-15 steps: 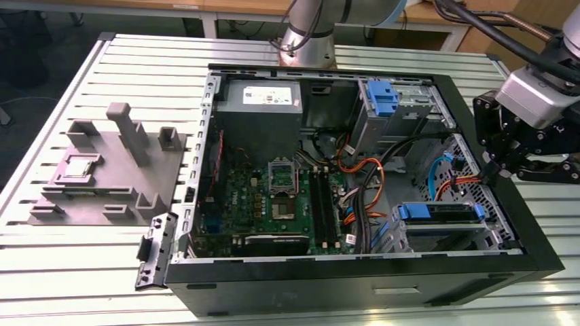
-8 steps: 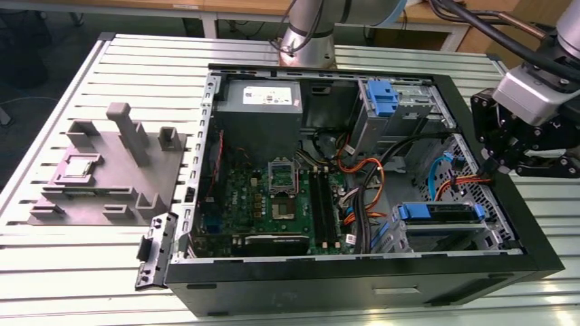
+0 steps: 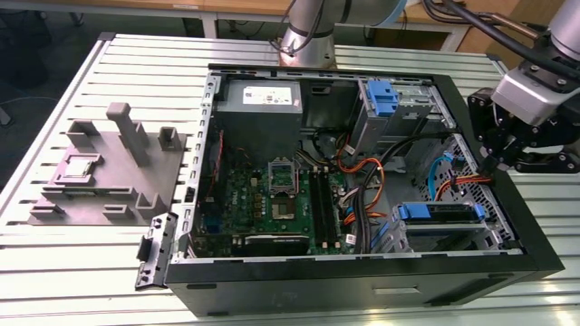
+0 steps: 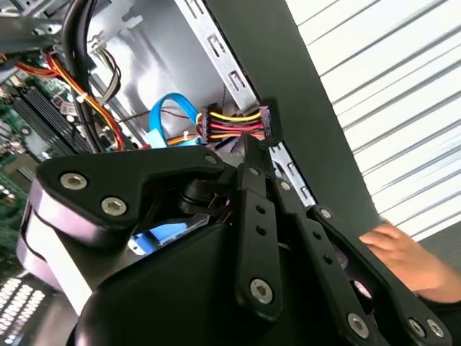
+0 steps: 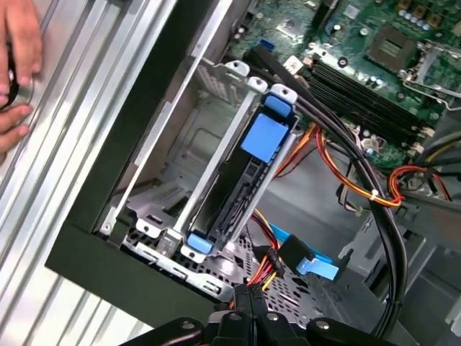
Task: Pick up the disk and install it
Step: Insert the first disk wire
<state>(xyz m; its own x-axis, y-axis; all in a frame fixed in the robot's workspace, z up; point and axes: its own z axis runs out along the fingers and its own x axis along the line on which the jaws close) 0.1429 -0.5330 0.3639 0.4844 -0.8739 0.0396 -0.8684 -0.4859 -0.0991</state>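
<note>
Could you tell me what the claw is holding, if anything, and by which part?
The claw is holding the orange and yellow power cable by its black plug, while the disk sits apart from it, slotted in the computer case.

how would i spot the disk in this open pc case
Find the open black computer case on the slatted table, then the metal drive cage in its near corner at the exterior view's right. The disk sits slotted there, blue rail showing; the other blue piece, farther back, is taller and narrower.
</note>
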